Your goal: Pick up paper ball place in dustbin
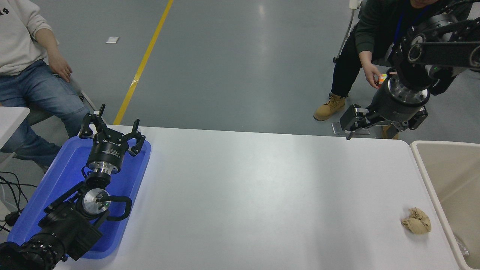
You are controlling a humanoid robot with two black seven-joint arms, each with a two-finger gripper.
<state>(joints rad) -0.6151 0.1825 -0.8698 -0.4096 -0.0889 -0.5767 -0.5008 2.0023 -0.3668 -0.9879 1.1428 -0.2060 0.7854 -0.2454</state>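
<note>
The paper ball (416,221), a tan crumpled wad, lies on the white table (262,187) near its front right corner, just left of the dustbin. The beige dustbin (423,168) stands against the table's right edge, only its left part in view. My right gripper (386,127) hangs high over the table's far right edge, well behind the paper ball, with its jaws spread and nothing in them. My left gripper (112,131) is parked open over the blue tray at the lower left.
A shallow blue tray (135,180) lies at the table's left edge under my left arm. A person sits at the far left. Another person at the far right holds a multicoloured cube (381,79) behind my right arm.
</note>
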